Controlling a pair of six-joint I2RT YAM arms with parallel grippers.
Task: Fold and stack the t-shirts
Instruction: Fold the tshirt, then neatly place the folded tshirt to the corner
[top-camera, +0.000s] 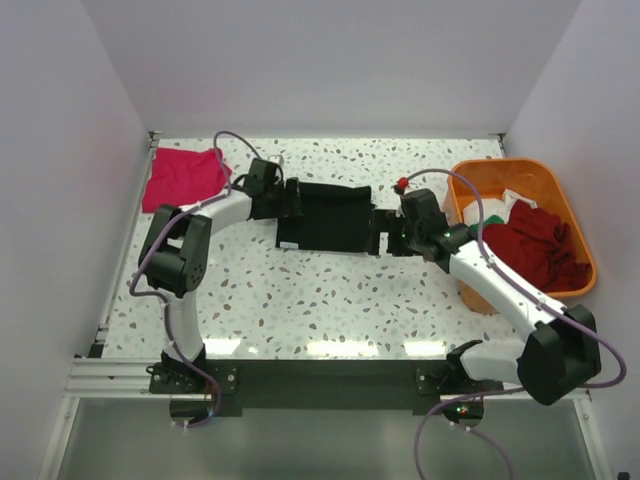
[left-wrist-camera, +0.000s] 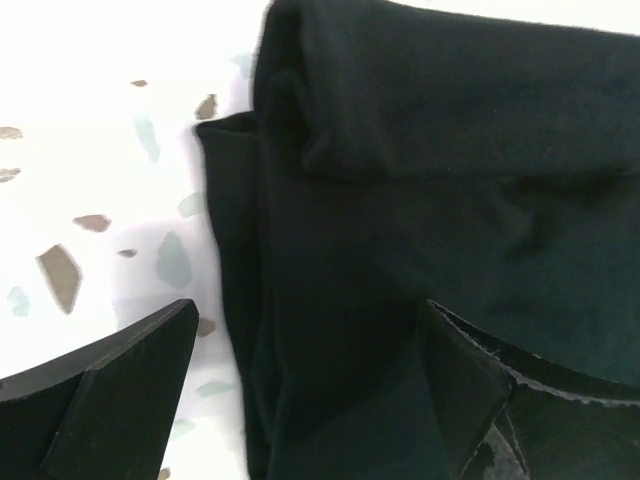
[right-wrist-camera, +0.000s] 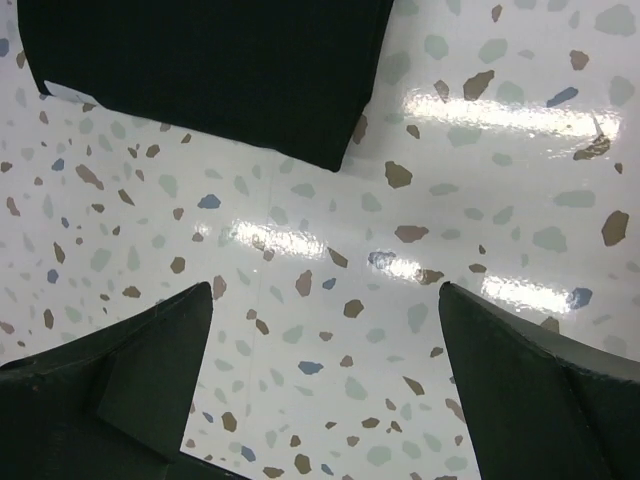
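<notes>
Currently we list the black t-shirt (top-camera: 325, 215) folded on the bench (top-camera: 300, 300), left fingers (left-wrist-camera: 110, 400) apart astride its edge, right fingers (right-wrist-camera: 120, 390) apart beside it; next, we judge: carry it onto the pink-red t-shirt (top-camera: 183, 177).

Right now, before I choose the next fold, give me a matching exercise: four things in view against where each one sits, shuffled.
Things:
1 black t-shirt
2 pink-red t-shirt
3 dark red t-shirt
4 right gripper

Places:
A inside the orange tub
B open over bare table, beside the black t-shirt
C far left corner of the table
D middle of the table

Pairs: 1-D, 2-C, 3-A, 4-B
</notes>
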